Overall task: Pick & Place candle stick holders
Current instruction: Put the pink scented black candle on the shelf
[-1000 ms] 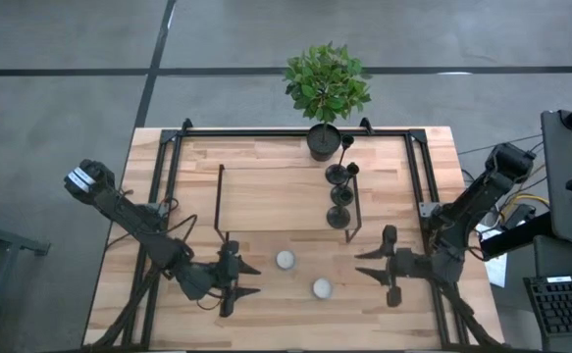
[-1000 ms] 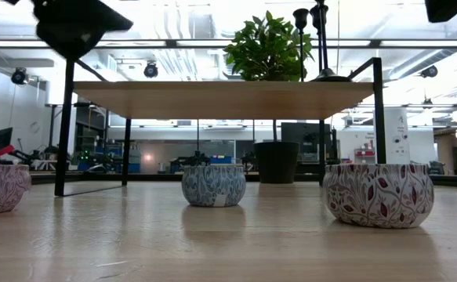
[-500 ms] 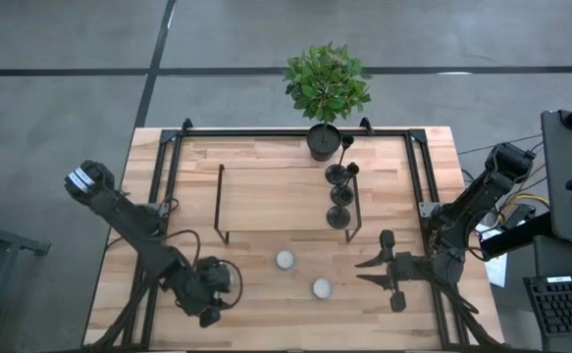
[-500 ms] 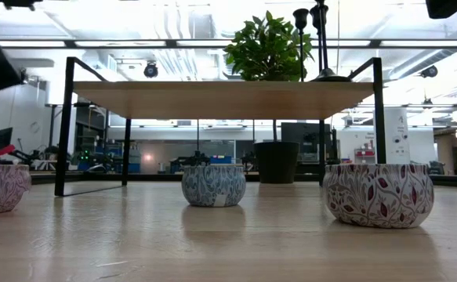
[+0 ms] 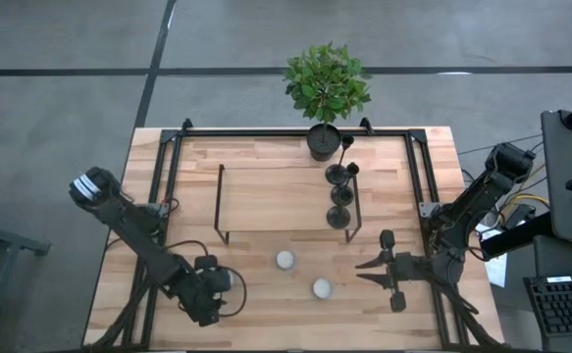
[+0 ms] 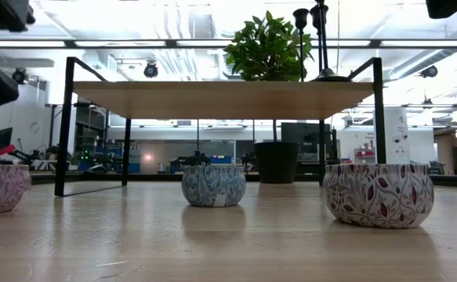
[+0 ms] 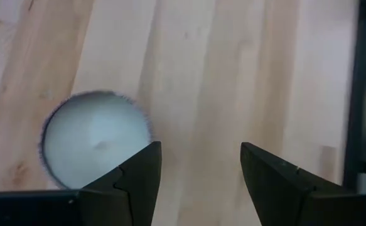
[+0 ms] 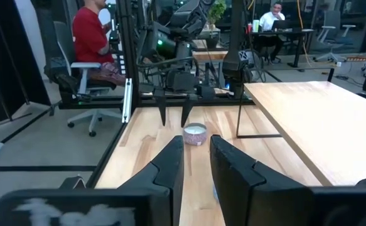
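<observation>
I am a two-armed robot at a pale wooden table [image 5: 266, 201]. My left gripper [image 5: 210, 294] hangs over the near left part of the table, pointing down at a slant. Its two dark fingers [image 7: 142, 179] are spread apart with nothing between them, and a white round candle in a patterned tin [image 7: 93, 139] lies on the wood just beyond one fingertip, a third one apart from the two mid-table. My right gripper [image 5: 364, 267] is held up at the near right, aimed toward the middle of the table, fingers parted and empty. The three small black metal candle stick holders [image 5: 339, 194] stand in a row on the right end of a low wooden shelf with a black frame [image 5: 266, 186], just in front of a leafy green plant in a black pot [image 5: 325, 88]. Two more white candles [image 5: 285, 260] sit on the table between my grippers.
</observation>
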`<state>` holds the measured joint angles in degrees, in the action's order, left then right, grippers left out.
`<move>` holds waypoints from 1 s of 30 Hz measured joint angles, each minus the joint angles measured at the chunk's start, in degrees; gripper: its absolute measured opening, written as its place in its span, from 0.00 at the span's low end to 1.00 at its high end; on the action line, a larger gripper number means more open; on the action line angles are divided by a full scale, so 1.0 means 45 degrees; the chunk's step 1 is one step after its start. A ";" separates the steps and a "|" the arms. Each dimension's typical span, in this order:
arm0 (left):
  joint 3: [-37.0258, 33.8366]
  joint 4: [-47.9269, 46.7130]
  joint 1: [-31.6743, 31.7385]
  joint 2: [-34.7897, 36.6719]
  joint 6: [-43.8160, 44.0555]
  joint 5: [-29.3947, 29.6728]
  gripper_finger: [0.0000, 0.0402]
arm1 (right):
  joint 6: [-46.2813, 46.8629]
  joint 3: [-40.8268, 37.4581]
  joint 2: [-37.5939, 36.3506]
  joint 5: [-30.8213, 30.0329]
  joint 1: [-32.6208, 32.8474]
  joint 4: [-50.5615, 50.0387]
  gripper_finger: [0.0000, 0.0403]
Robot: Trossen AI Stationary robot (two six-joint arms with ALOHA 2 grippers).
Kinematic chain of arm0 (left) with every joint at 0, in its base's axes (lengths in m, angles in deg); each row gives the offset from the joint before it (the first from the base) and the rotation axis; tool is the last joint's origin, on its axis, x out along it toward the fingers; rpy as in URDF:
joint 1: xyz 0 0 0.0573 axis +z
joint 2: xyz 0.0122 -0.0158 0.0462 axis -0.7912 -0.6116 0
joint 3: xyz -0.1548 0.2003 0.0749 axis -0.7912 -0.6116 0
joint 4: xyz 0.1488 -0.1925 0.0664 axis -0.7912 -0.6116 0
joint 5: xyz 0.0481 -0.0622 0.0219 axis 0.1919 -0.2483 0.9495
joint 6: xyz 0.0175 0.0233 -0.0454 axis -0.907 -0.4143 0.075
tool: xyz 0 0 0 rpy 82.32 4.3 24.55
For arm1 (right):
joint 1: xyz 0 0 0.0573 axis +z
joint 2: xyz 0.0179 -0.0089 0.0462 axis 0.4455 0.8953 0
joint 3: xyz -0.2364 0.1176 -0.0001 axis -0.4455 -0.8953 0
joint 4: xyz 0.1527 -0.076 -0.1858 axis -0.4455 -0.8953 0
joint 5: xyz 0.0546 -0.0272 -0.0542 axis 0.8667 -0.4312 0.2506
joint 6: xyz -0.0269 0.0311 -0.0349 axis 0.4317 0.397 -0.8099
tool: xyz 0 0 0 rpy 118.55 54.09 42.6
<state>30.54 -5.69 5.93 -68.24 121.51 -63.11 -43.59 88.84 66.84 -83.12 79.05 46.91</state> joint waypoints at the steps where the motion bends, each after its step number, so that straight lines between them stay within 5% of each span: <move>1: -0.0004 -0.0026 -0.0002 -0.0087 -0.0049 0.0069 0.53 | 0.0005 0.0000 0.0000 -0.0005 0.0000 -0.0083 0.17; 30: -0.0135 -0.0782 -0.0005 -0.0240 -0.0202 0.1114 0.45 | 0.0053 0.0000 0.0005 -0.0019 0.0000 -0.0163 0.17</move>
<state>29.93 -9.21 5.91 -69.32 120.60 -58.10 -43.35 88.84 66.86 -83.21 79.05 46.17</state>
